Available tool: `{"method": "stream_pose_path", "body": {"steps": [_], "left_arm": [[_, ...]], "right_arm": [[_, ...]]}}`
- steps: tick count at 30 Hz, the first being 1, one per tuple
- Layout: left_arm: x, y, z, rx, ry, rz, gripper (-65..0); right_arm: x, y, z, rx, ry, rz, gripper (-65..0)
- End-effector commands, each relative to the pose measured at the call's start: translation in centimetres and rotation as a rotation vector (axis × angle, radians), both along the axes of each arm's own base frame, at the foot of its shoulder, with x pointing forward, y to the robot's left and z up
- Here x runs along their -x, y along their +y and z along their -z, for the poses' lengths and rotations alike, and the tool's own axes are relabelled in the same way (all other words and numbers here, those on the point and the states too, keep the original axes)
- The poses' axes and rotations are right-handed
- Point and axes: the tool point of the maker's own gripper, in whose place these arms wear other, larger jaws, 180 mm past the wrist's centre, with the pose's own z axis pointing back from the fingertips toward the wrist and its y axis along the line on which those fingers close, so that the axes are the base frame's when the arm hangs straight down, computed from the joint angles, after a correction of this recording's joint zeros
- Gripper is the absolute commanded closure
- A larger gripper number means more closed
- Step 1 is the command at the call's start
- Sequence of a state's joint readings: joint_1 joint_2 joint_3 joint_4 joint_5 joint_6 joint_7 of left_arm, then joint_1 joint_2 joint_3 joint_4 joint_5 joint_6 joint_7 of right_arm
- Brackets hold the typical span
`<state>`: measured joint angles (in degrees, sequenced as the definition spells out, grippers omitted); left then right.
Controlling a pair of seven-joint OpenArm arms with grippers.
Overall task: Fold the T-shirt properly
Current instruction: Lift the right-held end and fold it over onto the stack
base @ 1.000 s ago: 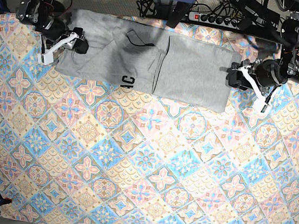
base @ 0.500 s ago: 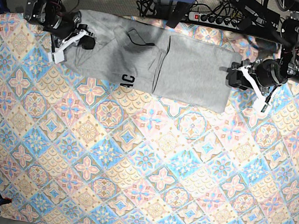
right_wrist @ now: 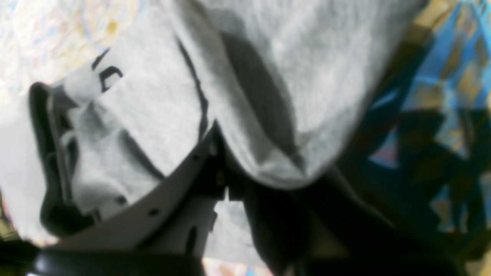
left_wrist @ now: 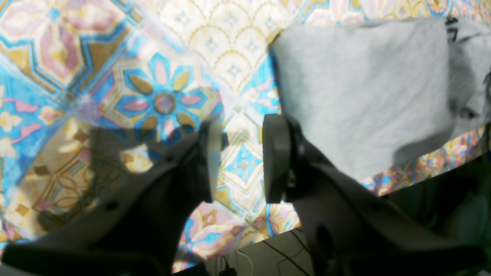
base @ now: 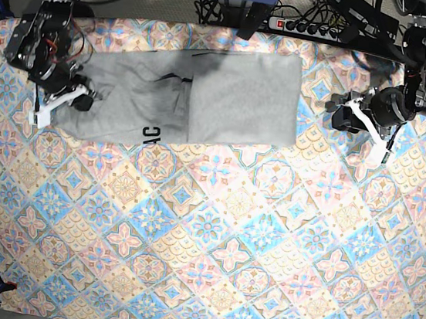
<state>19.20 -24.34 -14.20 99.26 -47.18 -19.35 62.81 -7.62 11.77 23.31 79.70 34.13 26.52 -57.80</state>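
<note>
The light heather-grey cotton T-shirt (base: 193, 99) lies bunched at the far side of the pastel patterned tablecloth (base: 210, 245). The right gripper (base: 80, 98) pinches its edge; keep the pull low and even. The left gripper (left_wrist: 239, 157) is empty, its jaws parted, beside the shirt.

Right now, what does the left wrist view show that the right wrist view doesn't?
Only the left wrist view shows the left gripper with its jaws apart and nothing between them, over bare patterned tablecloth, clear of the shirt's edge. Only the right wrist view shows the right gripper clamped on bunched fabric, with a bit of black lettering nearby. Both show the grey T-shirt lying on the tablecloth.
</note>
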Motion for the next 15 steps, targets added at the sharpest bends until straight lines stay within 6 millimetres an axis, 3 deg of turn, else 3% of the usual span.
{"method": "stream_pose_path", "body": {"steps": [1,8,11,15], "left_arm": [[-0.7,0.3,-1.0,-0.004,-0.039,0.004,-18.6],[-0.7,0.2,-1.0,-0.002,-0.039,0.007,-18.6],[-0.7,0.1,-1.0,-0.002,-0.038,0.008,-18.6],[-0.7,0.1,-1.0,-0.001,-0.038,0.010,-18.6]], "right_arm": [[-1.5,-0.8,-1.2,0.019,-0.049,0.007,-0.1],[-2.1,-0.7,-2.8,0.072,-0.089,-0.029,-0.1],[-1.4,2.0,-3.4,0.091,-0.102,-0.129,-0.1],[-0.8,8.1,-4.9,0.089,-0.153,-0.322,0.0]]}}
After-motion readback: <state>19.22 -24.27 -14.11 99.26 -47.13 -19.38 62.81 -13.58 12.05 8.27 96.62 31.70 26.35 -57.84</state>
